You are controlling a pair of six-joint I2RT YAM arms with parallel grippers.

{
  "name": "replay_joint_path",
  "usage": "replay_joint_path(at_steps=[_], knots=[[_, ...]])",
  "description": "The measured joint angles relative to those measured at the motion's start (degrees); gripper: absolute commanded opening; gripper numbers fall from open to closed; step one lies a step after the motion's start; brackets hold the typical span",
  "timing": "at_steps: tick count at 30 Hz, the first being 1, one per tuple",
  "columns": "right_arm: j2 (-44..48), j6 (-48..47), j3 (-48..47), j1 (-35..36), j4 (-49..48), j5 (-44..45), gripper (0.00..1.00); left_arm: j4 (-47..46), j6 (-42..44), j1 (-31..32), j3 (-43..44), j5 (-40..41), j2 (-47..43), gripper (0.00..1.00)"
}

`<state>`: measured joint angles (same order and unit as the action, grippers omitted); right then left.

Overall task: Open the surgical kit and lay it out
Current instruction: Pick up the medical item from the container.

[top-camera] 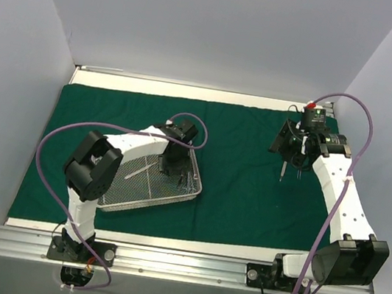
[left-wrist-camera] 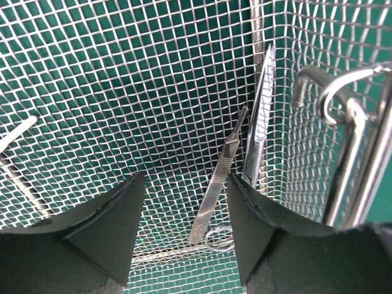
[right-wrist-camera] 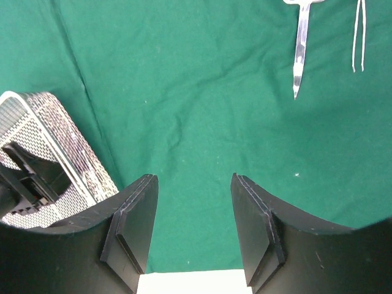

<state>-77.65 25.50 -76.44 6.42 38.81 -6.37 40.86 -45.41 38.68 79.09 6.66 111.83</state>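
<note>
Left gripper (left-wrist-camera: 184, 184): down inside the mesh tray (left-wrist-camera: 122, 92), jaws spread, nothing pinched
Scalpel handle (left-wrist-camera: 219, 177): flat on the tray floor between the left fingers (left-wrist-camera: 104, 233), closer to the finger nearest the tray's side wall
Flat tweezers (left-wrist-camera: 260, 110): lying along that same tray wall, just beside the scalpel handle
Looped silver piece (left-wrist-camera: 334, 104): up against that wall; whether it is an instrument or part of the tray I cannot tell
Mesh tray: resting on the green cloth (right-wrist-camera: 202, 110), which lies spread open beneath it
Right gripper (right-wrist-camera: 193, 214): well apart from the tray, above bare cloth, jaws wide and empty
Laid-out pieces: a pointed instrument (right-wrist-camera: 299, 55) and thin tweezers (right-wrist-camera: 358, 43) on the cloth, well apart from the tray, beyond the right gripper
Step in hand: probably emptying the tray, with the scalpel handle as target
Next move: likely centre the fingers over the handle, sink to the mesh, then close; thin flat metal may slip, and the flat tweezers could get caught too
</note>
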Motion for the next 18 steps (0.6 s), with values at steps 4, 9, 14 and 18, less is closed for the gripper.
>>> replay_joint_path(at_steps=[4,9,14,18], knots=[[0.3,0.0,1.4,0.0,0.0,-0.5,0.51,-1.7,-1.4,0.0,-2.2,0.2,-1.9,0.65],[0.4,0.0,1.7,0.1,0.0,-0.6,0.51,-1.7,-2.4,0.6,-3.2,-0.1,-3.0,0.66],[0.4,0.0,2.1,0.1,0.0,-0.9,0.51,-1.7,-2.5,1.3,-3.3,-0.9,-3.4,0.66],[0.4,0.0,2.1,0.4,-0.1,-1.0,0.51,-1.6,-2.6,1.5,-3.7,-1.1,-3.5,0.72]])
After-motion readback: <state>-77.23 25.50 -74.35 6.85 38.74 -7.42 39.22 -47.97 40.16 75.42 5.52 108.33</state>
